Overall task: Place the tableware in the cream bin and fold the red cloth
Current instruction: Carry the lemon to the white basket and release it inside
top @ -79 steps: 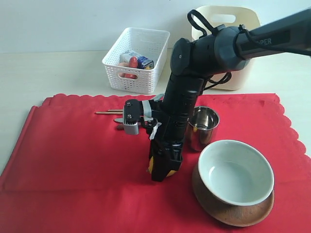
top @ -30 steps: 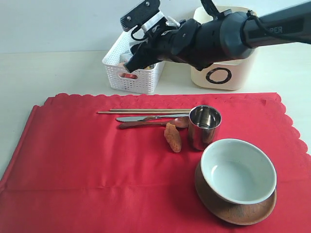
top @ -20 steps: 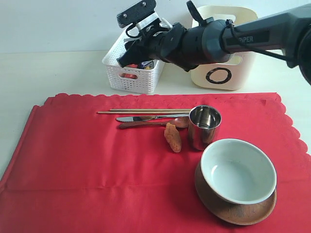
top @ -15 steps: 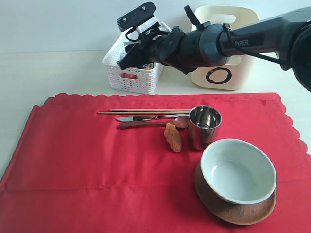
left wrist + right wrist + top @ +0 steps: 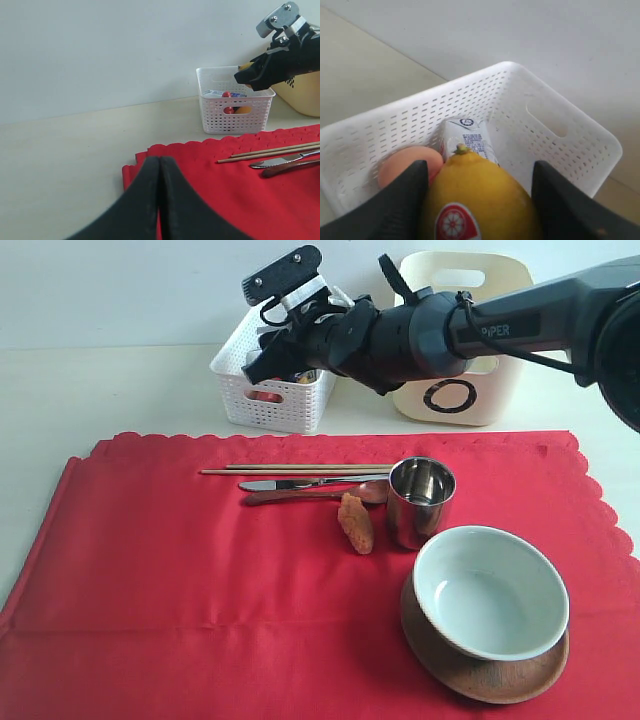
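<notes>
The red cloth (image 5: pixel 180 570) lies spread flat on the table. On it rest the chopsticks (image 5: pixel 290 469), a metal knife (image 5: pixel 290 483), a dark wooden spoon (image 5: pixel 310 495), a steel cup (image 5: pixel 420 502), and a pale bowl (image 5: pixel 490 592) standing on a wooden plate (image 5: pixel 470 675). The cream bin (image 5: pixel 460 390) stands behind the cloth, at the back right. My right gripper (image 5: pixel 265 360) hovers over the white basket (image 5: pixel 260 395), shut on a yellow lemon (image 5: pixel 485 205). My left gripper (image 5: pixel 159 160) is shut and empty above the cloth's (image 5: pixel 250 190) left edge.
The white perforated basket (image 5: pixel 560 125) holds a small carton (image 5: pixel 465 137) and a pinkish egg (image 5: pixel 405 162). A brown sausage piece (image 5: pixel 356 523) lies on the cloth beside the cup. Bare table stretches left of the cloth.
My right arm has swung from the cloth up to the white basket with the lemon. Over the last second it stayed still there. The left gripper has not moved.
</notes>
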